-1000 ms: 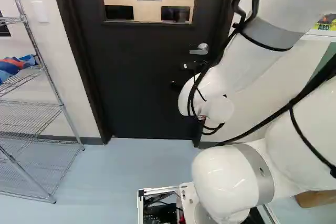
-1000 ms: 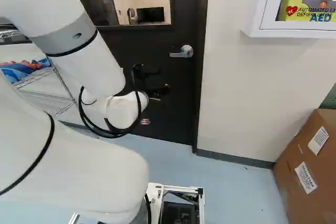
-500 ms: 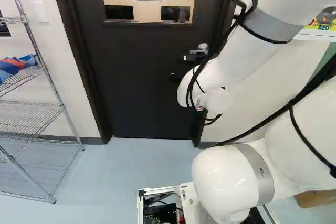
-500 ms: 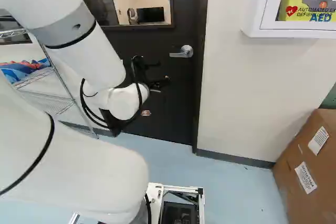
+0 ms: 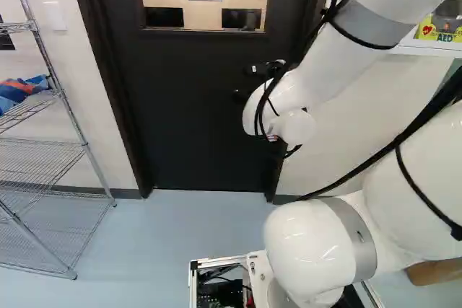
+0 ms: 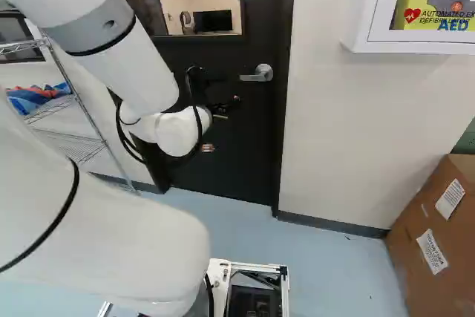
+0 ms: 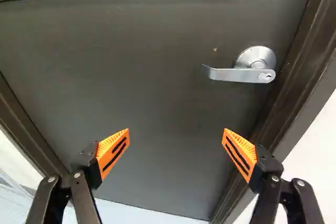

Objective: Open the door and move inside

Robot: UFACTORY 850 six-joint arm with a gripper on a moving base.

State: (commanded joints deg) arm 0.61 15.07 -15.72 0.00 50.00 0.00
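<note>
Lever handle (image 7: 231, 74) in reach ahead, door (image 7: 157, 77) yet to be opened.
Your gripper (image 7: 176, 134) stands wide open, nothing between its orange pads (image 7: 107, 145); beyond it, apart and untouched, the lever handle sits level beside the door frame (image 7: 304, 77). The door looks closed. You appear to be only lining up: working the lever handle, swinging the door and driving the base inside all remain.
</note>
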